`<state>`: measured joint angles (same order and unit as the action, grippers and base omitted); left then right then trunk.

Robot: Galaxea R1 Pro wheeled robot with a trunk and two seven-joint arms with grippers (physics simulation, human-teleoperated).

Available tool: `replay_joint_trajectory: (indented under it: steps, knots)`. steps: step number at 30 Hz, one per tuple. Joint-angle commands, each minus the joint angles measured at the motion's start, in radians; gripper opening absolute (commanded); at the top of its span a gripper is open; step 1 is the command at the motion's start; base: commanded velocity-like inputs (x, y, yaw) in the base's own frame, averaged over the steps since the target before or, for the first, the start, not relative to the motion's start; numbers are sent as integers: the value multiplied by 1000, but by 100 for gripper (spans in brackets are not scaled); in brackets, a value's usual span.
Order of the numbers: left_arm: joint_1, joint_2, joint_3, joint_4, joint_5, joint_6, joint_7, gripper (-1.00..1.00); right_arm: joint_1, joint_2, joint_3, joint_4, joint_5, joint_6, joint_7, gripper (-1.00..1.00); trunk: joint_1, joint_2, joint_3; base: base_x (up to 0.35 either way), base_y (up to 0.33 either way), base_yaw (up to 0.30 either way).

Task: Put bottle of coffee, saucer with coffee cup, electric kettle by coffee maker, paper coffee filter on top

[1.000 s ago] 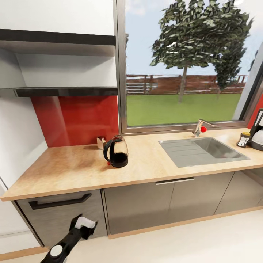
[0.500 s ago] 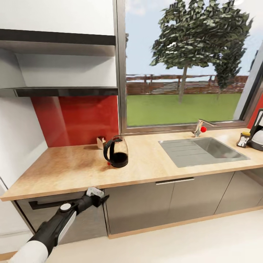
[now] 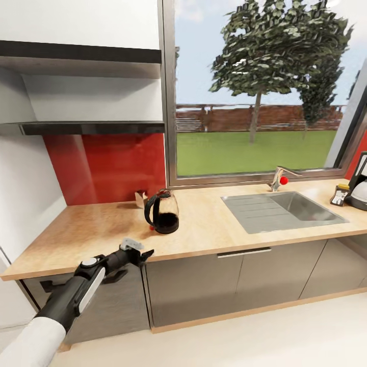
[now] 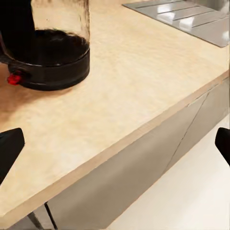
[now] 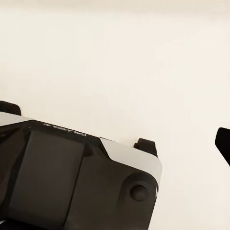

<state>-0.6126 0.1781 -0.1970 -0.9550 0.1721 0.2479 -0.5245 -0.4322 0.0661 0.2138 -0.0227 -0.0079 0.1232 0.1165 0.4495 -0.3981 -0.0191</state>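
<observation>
1. Counting from the head view: one electric kettle (image 3: 162,211), one coffee maker (image 3: 359,183), one bottle of coffee (image 3: 339,194), one sink (image 3: 283,211) and one tap (image 3: 279,178), all on the counter (image 3: 102,234).
2. The left claw (image 3: 138,251) hangs at the counter's front edge, its fingers (image 4: 9,148) spread wide with nothing between them; the kettle stands just beyond it, apart from it.
3. The coffee maker and the yellow-capped bottle sit touching or nearly so, far off to the claw's right, past the sink.
4. The right claw's state I cannot tell: the right wrist view catches one dark fingertip (image 5: 223,143) over pale floor (image 5: 115,62) and the robot's base (image 5: 72,182), whose small lettering is too blurred to read.
5. Compared with a second ago, the left arm has risen from low in front of the cabinet (image 3: 232,285) to counter height; kettle, bottle and coffee maker have not moved.
</observation>
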Motion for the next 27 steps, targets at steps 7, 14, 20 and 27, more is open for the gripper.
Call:
replay_joint_trajectory:
  steps: [7,14,20,27]
  knots:
    - [-40,76,85,-41,4,21,15,100,0,0,6,-2,1,7,2,100,1,-2,-2,0,0,0]
    - [-51,104,95,-45,-21,21,24,100,1,0,7,-1,4,6,1,100,1,-2,-2,0,0,0]
    - [-47,110,104,-44,-44,13,36,100,1,-1,7,-1,5,6,0,100,1,-2,-2,1,0,0]
    - [-46,108,152,-44,-46,8,35,100,1,0,7,-2,5,7,1,100,1,-2,-2,145,0,0]
